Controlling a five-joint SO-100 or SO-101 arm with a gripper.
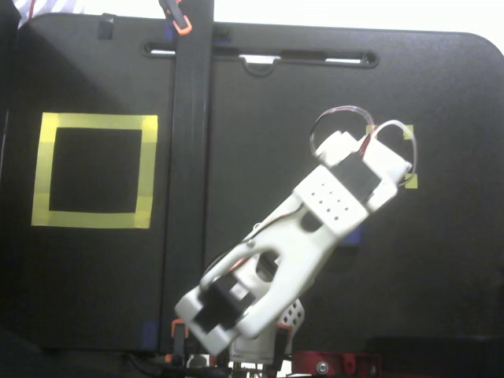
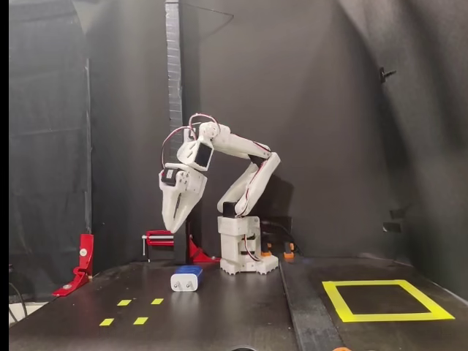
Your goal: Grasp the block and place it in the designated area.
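Fixed views cover the scene twice: once from above and once from low at the tabletop's front edge. From the low front camera, the white two-finger arm's jaws [image 2: 170, 227] point almost straight down, hanging in the air above the small dark-blue rounded block with a pale end [image 2: 186, 278], clearly apart from it. The two fingers lie close together and taper to one tip; from this side I cannot tell whether a narrow gap remains between them. The block rests on the black tabletop [image 2: 241, 311] at about 8 o'clock from the arm's white base [image 2: 247, 252]; its two prongs face the low front camera. The large square frame of wide yellow tape with a black interior [image 2: 383, 300] lies well apart from the block, at 3 o'clock in that picture, with nothing inside it.

From the camera above, the arm's white body runs from 6 o'clock toward 1 o'clock and hides the jaws entirely. Only a sliver of blue [image 1: 355, 235] shows beside the arm's edge; the rest of the block is covered. The yellow frame [image 1: 94, 220] sits at 9 o'clock there, across a black vertical post [image 1: 188, 157]. Small yellow tape squares [image 1: 411, 182] peek out beyond the wrist, partly covered by looping wires.
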